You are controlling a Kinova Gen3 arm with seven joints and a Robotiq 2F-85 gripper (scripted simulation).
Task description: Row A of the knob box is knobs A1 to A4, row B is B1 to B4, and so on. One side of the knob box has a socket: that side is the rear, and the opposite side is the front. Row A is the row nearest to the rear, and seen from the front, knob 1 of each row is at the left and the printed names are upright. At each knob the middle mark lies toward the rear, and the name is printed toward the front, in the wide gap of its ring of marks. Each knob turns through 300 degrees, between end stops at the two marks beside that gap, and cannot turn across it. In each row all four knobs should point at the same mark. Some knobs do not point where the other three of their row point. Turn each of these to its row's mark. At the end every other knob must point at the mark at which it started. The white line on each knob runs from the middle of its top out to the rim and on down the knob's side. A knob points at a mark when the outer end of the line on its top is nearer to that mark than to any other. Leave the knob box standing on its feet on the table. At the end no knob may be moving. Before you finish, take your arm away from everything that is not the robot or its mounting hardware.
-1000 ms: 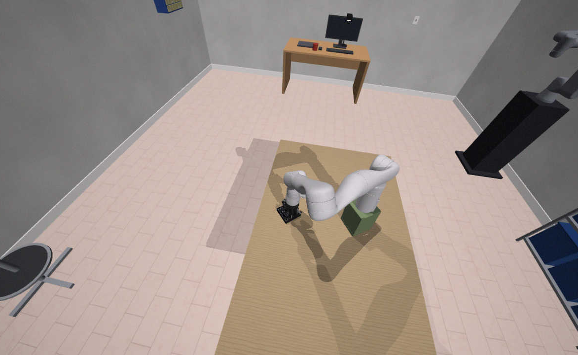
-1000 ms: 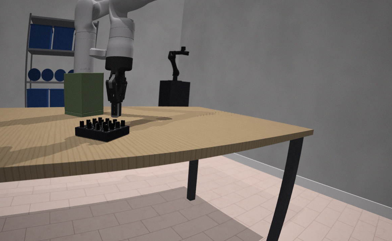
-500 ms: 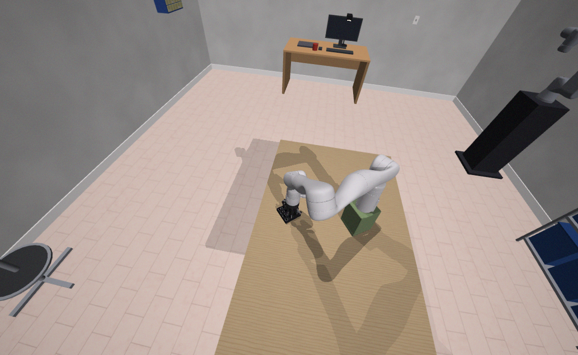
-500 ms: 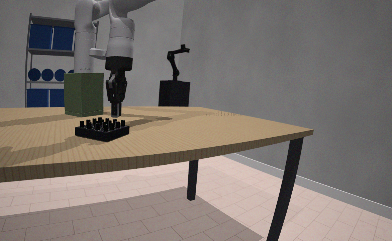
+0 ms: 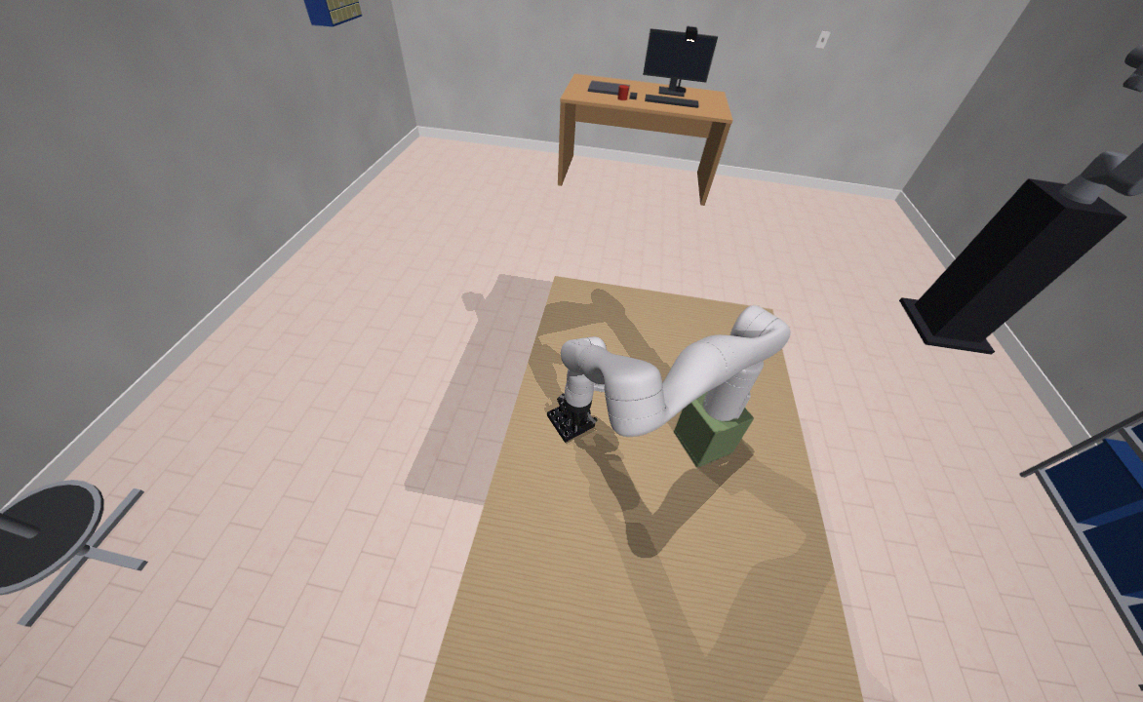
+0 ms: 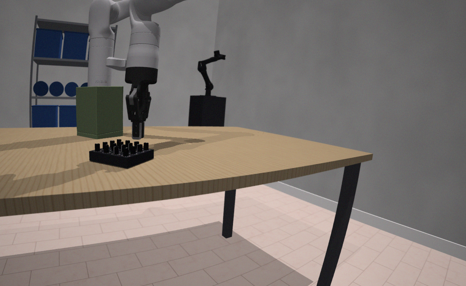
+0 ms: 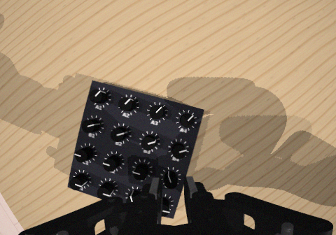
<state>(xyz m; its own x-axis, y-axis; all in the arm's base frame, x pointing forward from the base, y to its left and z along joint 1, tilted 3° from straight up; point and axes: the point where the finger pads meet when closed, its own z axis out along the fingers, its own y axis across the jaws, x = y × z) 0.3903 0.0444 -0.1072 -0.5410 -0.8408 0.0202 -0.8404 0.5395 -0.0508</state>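
Exterior view: knob box [image 6: 121,157] sits just below the hand [image 6: 137,133].

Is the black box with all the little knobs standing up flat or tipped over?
Standing flat. The knob box rests level on the table, with all its knobs pointing straight up under the gripper.

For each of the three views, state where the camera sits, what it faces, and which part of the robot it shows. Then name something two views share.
Top: high in the room, facing down at the table; whole arm shows.
Exterior: near table height, looking across it at the knob box; forearm and gripper show.
Wrist: on the arm, looking down; fingers at the bottom edge.
Shared: exterior and wrist both show the knob box.
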